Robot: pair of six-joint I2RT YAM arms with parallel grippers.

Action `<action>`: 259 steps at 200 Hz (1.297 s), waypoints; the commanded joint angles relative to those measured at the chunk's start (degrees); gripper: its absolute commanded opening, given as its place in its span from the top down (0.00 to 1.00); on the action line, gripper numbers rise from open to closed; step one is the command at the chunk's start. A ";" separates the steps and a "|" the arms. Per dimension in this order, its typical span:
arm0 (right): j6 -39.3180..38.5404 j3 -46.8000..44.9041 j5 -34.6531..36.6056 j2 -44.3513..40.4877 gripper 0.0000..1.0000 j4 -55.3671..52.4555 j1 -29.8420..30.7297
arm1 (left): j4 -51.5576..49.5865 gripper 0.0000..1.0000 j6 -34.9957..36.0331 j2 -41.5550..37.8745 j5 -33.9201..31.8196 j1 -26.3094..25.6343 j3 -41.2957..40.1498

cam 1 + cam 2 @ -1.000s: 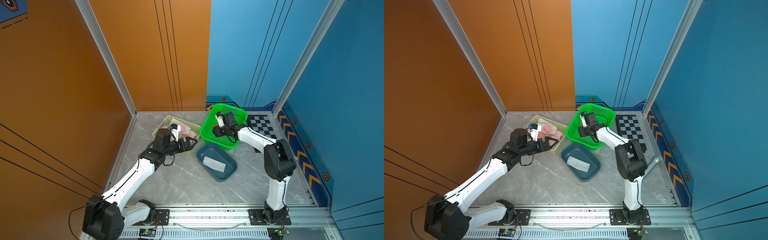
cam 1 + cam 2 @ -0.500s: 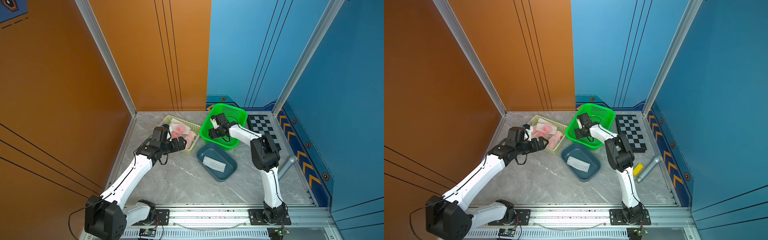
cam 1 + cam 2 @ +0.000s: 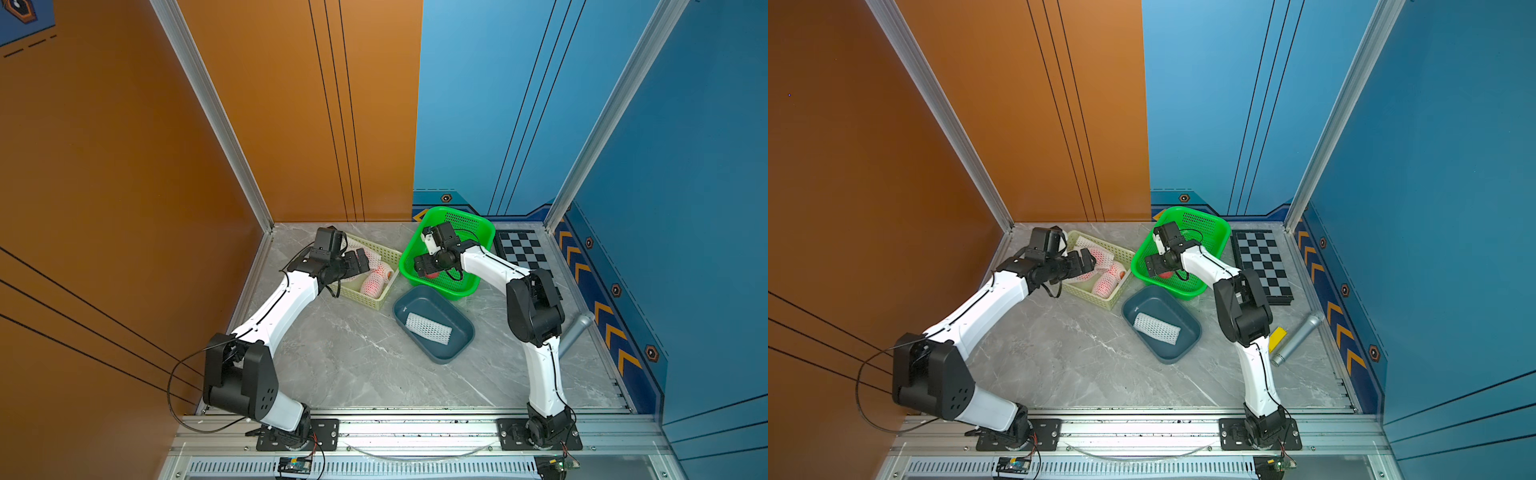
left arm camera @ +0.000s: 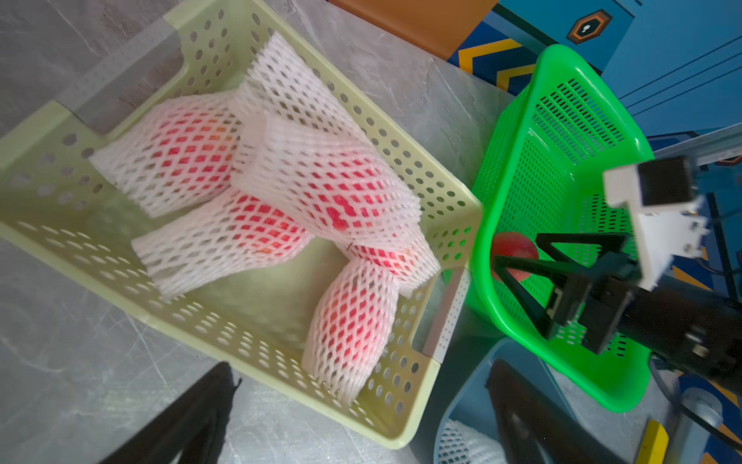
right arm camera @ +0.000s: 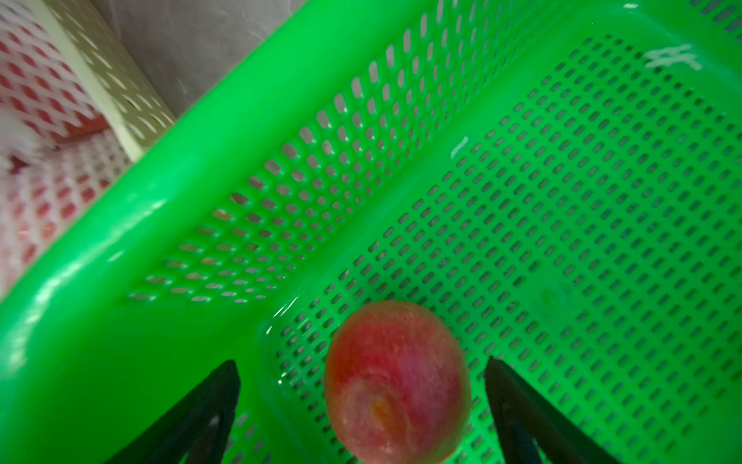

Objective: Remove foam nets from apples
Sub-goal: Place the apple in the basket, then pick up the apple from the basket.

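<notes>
Now my right gripper (image 5: 361, 367) has just gone from half-closed to wide, so the apple (image 5: 395, 381) is let go. It sits bare, no net, low in the green basket (image 5: 200, 160) by its wall, between my fingers and touching neither as far as I can tell. It's blurred, maybe not settled. One apple done, drop step finished, right side free. Its pale dimple seems to face my wrist camera; it's round, so no real long axis.

My left gripper (image 4: 361, 367) is wide too and empty. It has swung further over the yellow basket (image 4: 249, 341) and hangs above the netted apples (image 4: 333, 189). Several are left there, all wrapped, so most of the task remains. They lie on their sides, piled, long axes crossing at different angles. The nearest netted apple (image 4: 353, 321) has its long axis running toward the basket wall under my fingers, open sleeve end pointing at me. Likely next pick.

One empty net (image 3: 428, 328) lies flat in the tray (image 3: 451, 351), long axis roughly along the tray's length.
</notes>
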 commanded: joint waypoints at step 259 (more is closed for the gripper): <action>-2.24 -36.20 0.83 -42.37 0.00 11.40 11.94 | 8.35 1.00 1.04 8.60 4.10 5.89 8.78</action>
